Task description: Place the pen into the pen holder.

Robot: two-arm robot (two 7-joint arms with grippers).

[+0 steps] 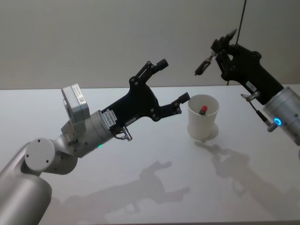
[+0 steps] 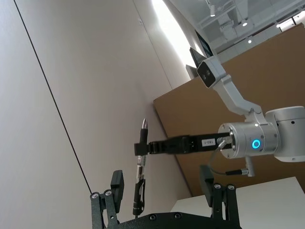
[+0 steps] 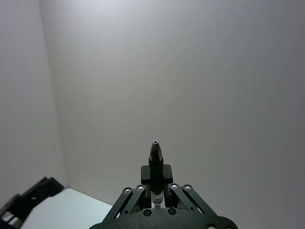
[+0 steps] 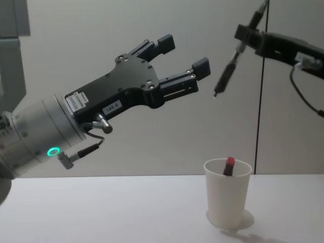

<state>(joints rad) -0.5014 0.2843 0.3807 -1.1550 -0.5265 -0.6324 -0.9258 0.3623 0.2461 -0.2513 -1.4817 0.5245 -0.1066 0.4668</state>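
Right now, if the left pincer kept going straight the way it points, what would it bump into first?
Probably the pen held in the right pincer. The open left pincer points up toward it, above the pen holder, though depth is unclear and it might pass beside it.

Open air above pen holder [image 4: 227,193] mouth, red-capped pen [image 4: 229,165] inside taking part of opening; left gripper [image 4: 183,53] spread wide up-left, right gripper [image 4: 246,33] with pen [image 4: 226,76] high above

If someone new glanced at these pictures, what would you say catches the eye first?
Probably the right gripper, raised high above the table, shut on a dark pen that hangs tilted in the air. Next, the left gripper, open and held aloft beside it. Below them stands the white paper cup on the table, a red-tipped item already inside.
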